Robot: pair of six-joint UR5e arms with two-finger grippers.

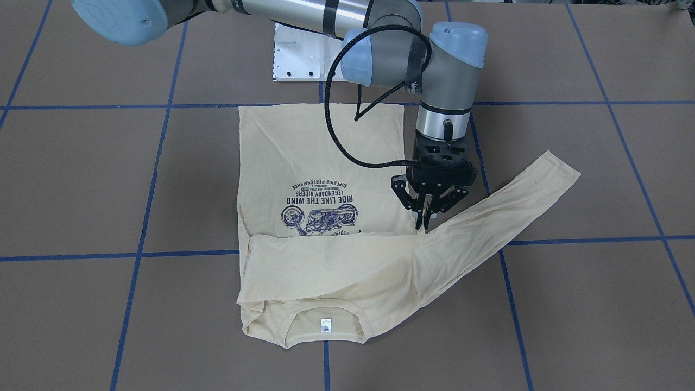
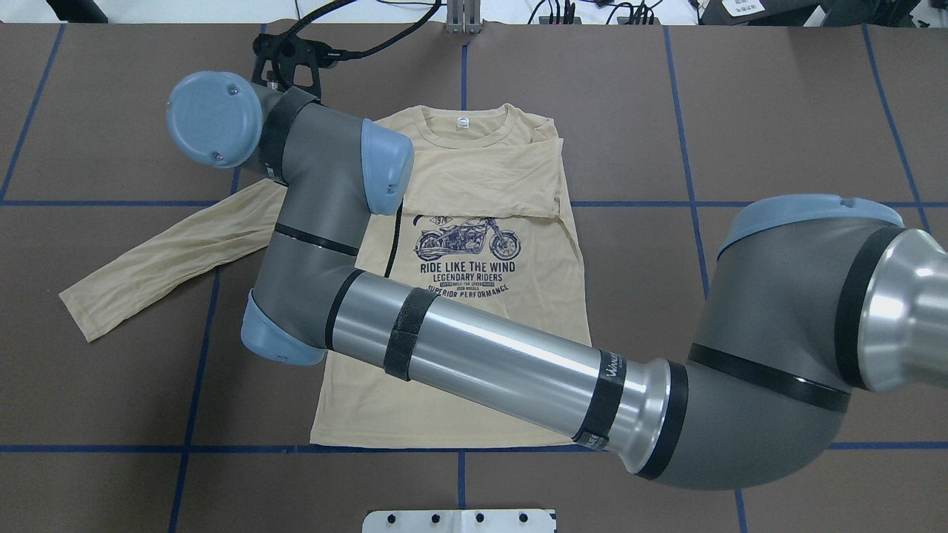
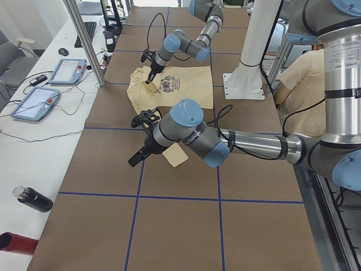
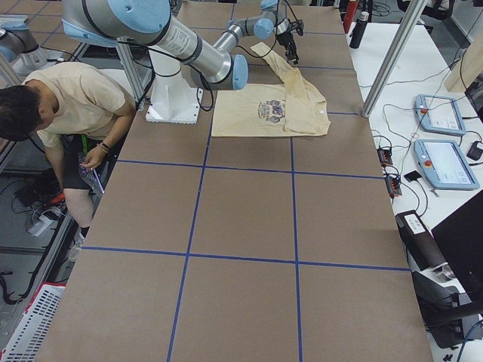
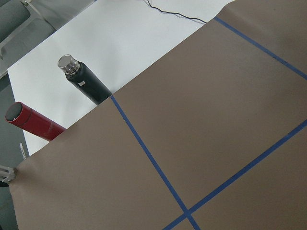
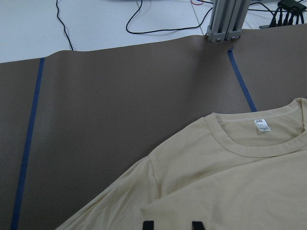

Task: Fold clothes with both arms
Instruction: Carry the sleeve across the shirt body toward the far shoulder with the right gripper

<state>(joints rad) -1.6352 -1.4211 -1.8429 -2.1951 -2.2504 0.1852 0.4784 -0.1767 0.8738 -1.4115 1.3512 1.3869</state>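
Note:
The cream shirt (image 1: 320, 163) lies flat on the table, print up, with its neck label (image 1: 326, 324) away from the pedestal. One sleeve is folded across the chest. The other sleeve (image 1: 505, 206) stretches out over the table and also shows in the overhead view (image 2: 170, 252). My right arm reaches across the shirt (image 2: 518, 178). My right gripper (image 1: 424, 220) points down at a slant, its fingers drawn together on the fabric at the armpit of the outstretched sleeve. In the overhead view its own wrist hides it. My left gripper (image 3: 134, 162) hovers over bare table beyond the sleeve's end; I cannot tell if it is open or shut.
The white pedestal base (image 1: 293, 60) stands behind the shirt's hem. A black bottle (image 5: 86, 81) and a red one (image 5: 33, 124) stand on the white bench past the table's edge. A person (image 4: 60, 105) crouches beside the pedestal. An aluminium post (image 6: 225, 19) stands at the far table edge.

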